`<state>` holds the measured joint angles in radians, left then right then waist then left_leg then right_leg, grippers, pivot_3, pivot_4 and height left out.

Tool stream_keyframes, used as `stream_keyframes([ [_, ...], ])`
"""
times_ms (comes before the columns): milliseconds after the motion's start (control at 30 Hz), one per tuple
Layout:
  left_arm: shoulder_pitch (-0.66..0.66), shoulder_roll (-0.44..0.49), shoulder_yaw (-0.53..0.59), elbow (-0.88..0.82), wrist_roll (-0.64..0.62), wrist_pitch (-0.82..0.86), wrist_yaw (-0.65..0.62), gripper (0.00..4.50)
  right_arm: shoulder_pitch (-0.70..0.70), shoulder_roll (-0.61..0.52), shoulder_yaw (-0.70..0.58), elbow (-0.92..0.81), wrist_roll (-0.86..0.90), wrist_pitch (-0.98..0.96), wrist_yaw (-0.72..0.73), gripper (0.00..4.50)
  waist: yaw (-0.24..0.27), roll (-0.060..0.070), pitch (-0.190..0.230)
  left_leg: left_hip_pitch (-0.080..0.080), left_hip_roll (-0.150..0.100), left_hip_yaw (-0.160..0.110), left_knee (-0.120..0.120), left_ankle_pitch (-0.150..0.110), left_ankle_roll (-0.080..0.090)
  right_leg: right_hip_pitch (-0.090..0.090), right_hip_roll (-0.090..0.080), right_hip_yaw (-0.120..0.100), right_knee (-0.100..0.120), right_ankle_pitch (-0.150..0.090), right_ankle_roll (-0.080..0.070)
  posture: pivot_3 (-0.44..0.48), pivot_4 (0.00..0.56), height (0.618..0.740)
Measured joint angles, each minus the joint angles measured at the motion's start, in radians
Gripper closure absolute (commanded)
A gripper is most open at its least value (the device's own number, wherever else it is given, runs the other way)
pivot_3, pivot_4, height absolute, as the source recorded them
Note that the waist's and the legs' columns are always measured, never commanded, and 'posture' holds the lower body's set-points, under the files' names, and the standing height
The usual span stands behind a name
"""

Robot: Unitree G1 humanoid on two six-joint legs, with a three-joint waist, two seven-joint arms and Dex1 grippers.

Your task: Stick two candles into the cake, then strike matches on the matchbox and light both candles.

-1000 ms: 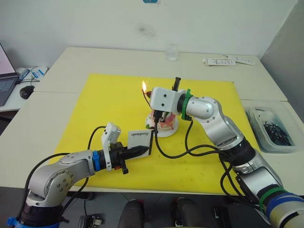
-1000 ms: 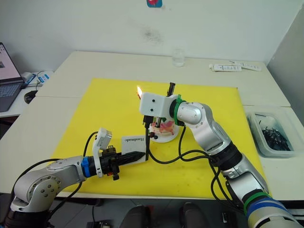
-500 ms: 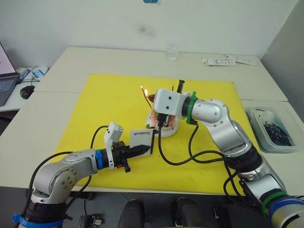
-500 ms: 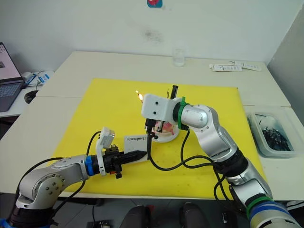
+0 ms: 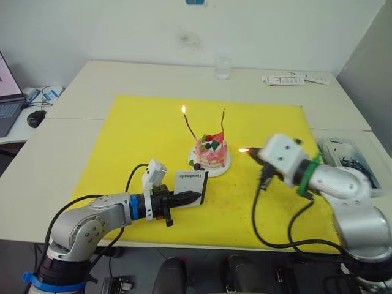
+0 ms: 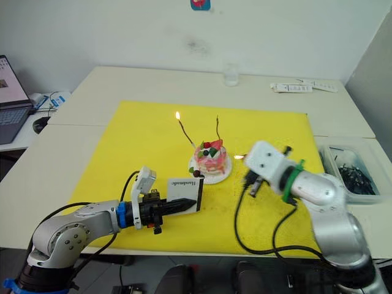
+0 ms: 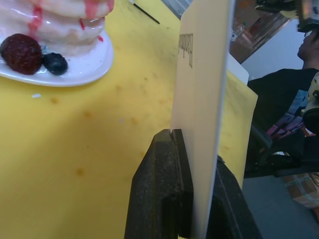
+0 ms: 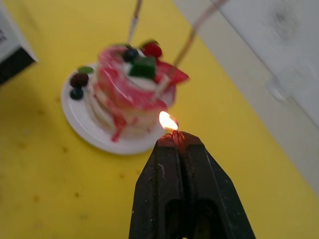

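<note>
**Right hand withdrawn from cake**

The right hand (image 5: 254,153), previously over the cake (image 5: 211,152), has moved to the cake's right with a burning match (image 8: 169,125) clamped in it. Both candles (image 5: 190,125) are now unobstructed. The matchbox (image 5: 190,182) has shifted nearer the plate.

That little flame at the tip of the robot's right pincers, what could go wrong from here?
The match has burned nearly down to the right gripper, so the flame may scorch its fingers or die out. One candle on the cake is unlit; another match may be needed. If dropped, the match could mark the yellow mat.
</note>
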<state>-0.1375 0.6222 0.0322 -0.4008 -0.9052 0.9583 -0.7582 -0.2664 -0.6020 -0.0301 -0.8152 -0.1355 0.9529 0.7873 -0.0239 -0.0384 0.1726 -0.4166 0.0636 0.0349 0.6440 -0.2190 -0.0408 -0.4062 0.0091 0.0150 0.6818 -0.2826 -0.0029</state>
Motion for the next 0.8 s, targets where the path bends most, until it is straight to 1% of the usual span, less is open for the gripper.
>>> stream_keyframes([
  [100, 0.003, -0.013, -0.007, 0.000, 0.001, 0.000, 0.000, 4.50, 0.039, -0.037, -0.185, 0.033, 0.011, 0.041, -0.025, 4.47, 0.000, 0.000, 0.000, 0.000, -0.001, 0.001, 0.000, 0.000, 0.000, 0.000, 0.000, 0.001, 0.000, 0.000, 0.000, 0.000, 0.150, 0.740],
  [167, 0.003, -0.032, -0.020, 0.000, 0.001, 0.000, 0.001, 4.50, 0.041, -0.043, -0.282, 0.102, 0.017, 0.050, -0.054, 4.47, -0.002, 0.000, 0.000, 0.001, -0.002, 0.001, 0.000, 0.000, 0.000, 0.000, 0.000, 0.001, 0.000, 0.000, 0.000, 0.000, 0.150, 0.740],
  [233, 0.004, -0.048, -0.031, 0.000, 0.002, 0.000, 0.004, 4.50, 0.041, -0.042, -0.349, 0.192, 0.023, 0.050, -0.098, 4.47, -0.002, 0.000, 0.000, 0.001, -0.002, 0.001, 0.000, 0.000, 0.000, 0.000, 0.001, 0.001, 0.000, 0.000, 0.000, 0.000, 0.150, 0.740],
  [333, 0.005, -0.062, -0.032, -0.001, 0.002, 0.000, 0.012, 4.50, 0.037, -0.020, -0.396, 0.303, 0.040, 0.040, -0.164, 4.47, -0.004, 0.000, 0.000, 0.001, -0.002, 0.001, 0.000, 0.000, 0.000, 0.000, 0.004, 0.002, 0.000, 0.000, 0.000, 0.000, 0.150, 0.740],
  [400, 0.011, -0.078, -0.033, -0.009, 0.002, 0.000, 0.029, 4.50, -0.008, 0.011, -0.449, 0.419, 0.054, 0.044, -0.227, 4.47, -0.005, 0.001, 0.000, 0.001, -0.002, 0.001, 0.000, 0.000, 0.000, 0.000, 0.004, 0.002, 0.000, 0.000, 0.000, 0.000, 0.150, 0.740],
  [500, 0.021, -0.084, -0.034, -0.031, 0.002, 0.000, 0.047, 4.50, -0.058, 0.027, -0.502, 0.519, 0.075, 0.052, -0.297, 4.47, -0.005, 0.002, 0.000, 0.000, -0.001, 0.000, 0.000, 0.000, 0.000, 0.000, 0.005, 0.002, 0.000, 0.000, 0.000, 0.000, 0.150, 0.740],
  [600, 0.033, -0.100, -0.034, -0.039, 0.002, 0.000, 0.065, 4.50, -0.081, 0.032, -0.522, 0.606, 0.085, 0.050, -0.354, 4.47, -0.005, 0.002, 0.000, 0.000, -0.002, 0.001, 0.000, 0.000, 0.000, 0.000, 0.005, 0.002, 0.000, 0.000, 0.000, 0.000, 0.150, 0.740],
  [700, 0.043, -0.102, -0.034, -0.041, 0.002, 0.000, 0.079, 4.50, -0.082, 0.043, -0.528, 0.664, 0.108, 0.050, -0.396, 3.86, -0.005, 0.003, 0.000, 0.000, -0.002, 0.001, 0.000, 0.000, 0.000, 0.000, 0.005, 0.002, 0.000, 0.000, 0.000, 0.000, 0.150, 0.740],
  [767, 0.045, -0.102, -0.033, -0.043, 0.002, 0.000, 0.086, 4.50, -0.083, 0.049, -0.529, 0.674, 0.124, 0.048, -0.420, 3.30, -0.005, 0.004, 0.000, 0.000, -0.002, 0.001, 0.000, 0.000, 0.000, 0.000, 0.005, 0.002, 0.000, 0.000, 0.000, 0.000, 0.150, 0.740],
  [800, 0.045, -0.101, -0.033, -0.043, 0.002, 0.000, 0.091, 4.50, -0.083, 0.049, -0.530, 0.673, 0.131, 0.044, -0.425, 2.86, -0.005, 0.004, 0.000, 0.000, -0.002, 0.001, 0.000, 0.000, 0.000, 0.000, 0.005, 0.002, 0.000, 0.000, 0.000, 0.000, 0.150, 0.740],
])
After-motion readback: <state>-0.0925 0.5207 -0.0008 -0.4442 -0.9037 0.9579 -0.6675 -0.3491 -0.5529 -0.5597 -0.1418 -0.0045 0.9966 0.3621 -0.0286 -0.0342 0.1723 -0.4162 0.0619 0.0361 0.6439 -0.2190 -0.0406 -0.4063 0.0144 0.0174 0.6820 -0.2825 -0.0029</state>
